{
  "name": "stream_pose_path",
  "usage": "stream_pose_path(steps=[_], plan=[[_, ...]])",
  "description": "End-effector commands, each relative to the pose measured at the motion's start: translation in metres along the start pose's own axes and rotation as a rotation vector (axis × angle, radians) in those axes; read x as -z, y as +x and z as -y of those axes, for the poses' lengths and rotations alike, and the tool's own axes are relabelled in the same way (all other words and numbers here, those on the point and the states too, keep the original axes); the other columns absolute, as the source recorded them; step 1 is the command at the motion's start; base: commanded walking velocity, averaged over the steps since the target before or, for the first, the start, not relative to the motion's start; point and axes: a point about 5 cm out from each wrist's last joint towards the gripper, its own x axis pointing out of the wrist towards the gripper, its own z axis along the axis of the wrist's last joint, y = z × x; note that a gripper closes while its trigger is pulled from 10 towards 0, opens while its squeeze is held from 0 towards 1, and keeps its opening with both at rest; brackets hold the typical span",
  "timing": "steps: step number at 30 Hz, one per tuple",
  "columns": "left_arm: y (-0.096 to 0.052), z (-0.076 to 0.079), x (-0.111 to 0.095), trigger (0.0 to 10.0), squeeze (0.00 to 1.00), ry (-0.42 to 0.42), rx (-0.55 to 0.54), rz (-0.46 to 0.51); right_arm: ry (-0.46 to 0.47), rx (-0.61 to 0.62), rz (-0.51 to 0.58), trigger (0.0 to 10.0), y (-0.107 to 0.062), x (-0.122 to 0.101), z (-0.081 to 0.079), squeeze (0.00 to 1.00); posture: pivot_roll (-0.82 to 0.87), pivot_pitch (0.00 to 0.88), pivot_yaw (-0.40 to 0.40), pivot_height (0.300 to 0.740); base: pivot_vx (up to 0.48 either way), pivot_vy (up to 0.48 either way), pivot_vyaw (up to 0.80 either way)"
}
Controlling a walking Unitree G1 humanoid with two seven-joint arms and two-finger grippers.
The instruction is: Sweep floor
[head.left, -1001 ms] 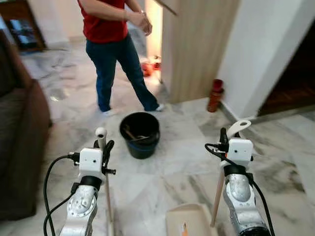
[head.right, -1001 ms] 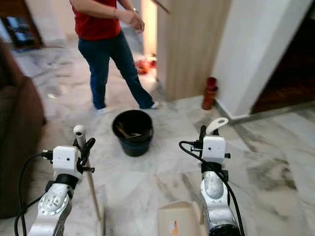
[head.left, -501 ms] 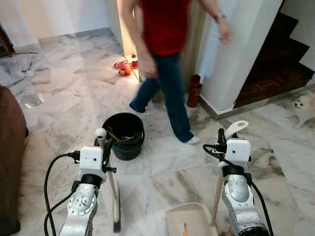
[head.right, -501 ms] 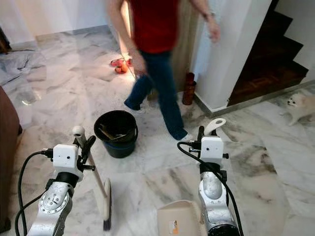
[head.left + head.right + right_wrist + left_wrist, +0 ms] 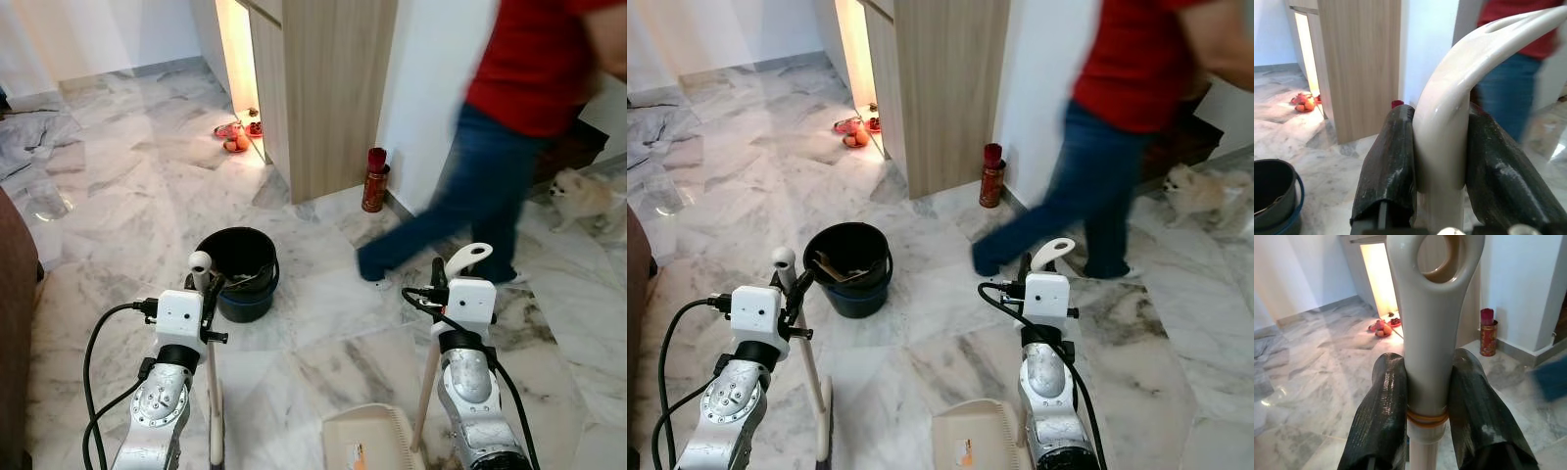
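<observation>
My left gripper [image 5: 207,290] is shut on the cream broom handle [image 5: 1430,328], just below its top with the hanging hole. The stick runs down to the floor by my left arm, with the broom head [image 5: 824,431] near the bottom edge. My right gripper [image 5: 439,275] is shut on the curved cream dustpan handle [image 5: 1449,132]. The dustpan [image 5: 369,446] stands on the marble floor [image 5: 323,323] between my arms, at the bottom edge. Both black finger pairs [image 5: 1383,401] press the handles from either side.
A black bucket [image 5: 236,271] with a blue band stands just ahead of my left arm. A person in red top and jeans [image 5: 490,186] strides past on the right, blurred. A small dog [image 5: 580,199], a red canister [image 5: 373,180], a wooden cabinet [image 5: 328,88] and a sofa edge [image 5: 8,323] surround the floor.
The view has swung to the right. The person has walked from the middle across to the right, past the bucket. Both grippers still hold their handles.
</observation>
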Motion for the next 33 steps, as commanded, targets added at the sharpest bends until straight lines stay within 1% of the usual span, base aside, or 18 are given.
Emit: stream_pose_path(steps=[1,4,7,23,26,33], plan=[[0.0048,-0.001,-0.0069,10.0,0.0,0.025,0.002,0.03,-0.005,0.0,0.028,10.0,0.0036,-0.0052,0.0002,0.0,0.12,0.003,0.036,0.74,0.0,-0.277,-0.8],[0.0047,-0.0009,-0.0072,10.0,0.0,0.03,0.002,0.033,-0.006,0.0,0.028,10.0,0.0033,-0.0051,0.0005,0.0,0.12,0.006,0.033,0.74,0.0,-0.379,-0.8],[0.0043,-0.0007,-0.0071,10.0,0.0,0.02,-0.002,0.034,-0.007,-0.003,0.028,10.0,0.0032,-0.0049,0.0,0.0,0.12,0.008,0.032,0.74,0.0,0.0,-0.8],[0.0043,0.0008,-0.007,10.0,0.0,0.029,-0.001,0.036,-0.015,-0.006,0.034,10.0,0.0042,-0.0056,0.0013,0.0,0.12,0.01,0.026,0.74,0.0,0.0,-0.8],[0.0042,0.0006,-0.0071,10.0,0.0,0.028,-0.001,0.037,-0.015,-0.006,0.035,10.0,0.004,-0.0058,0.0012,0.0,0.12,0.01,0.027,0.74,0.0,-0.281,-0.8],[0.0041,0.0,-0.0069,10.0,0.0,0.022,-0.001,0.037,-0.015,-0.005,0.033,10.0,0.0034,-0.0051,0.0002,0.0,0.12,0.01,0.03,0.74,0.0,0.0,-0.8]])
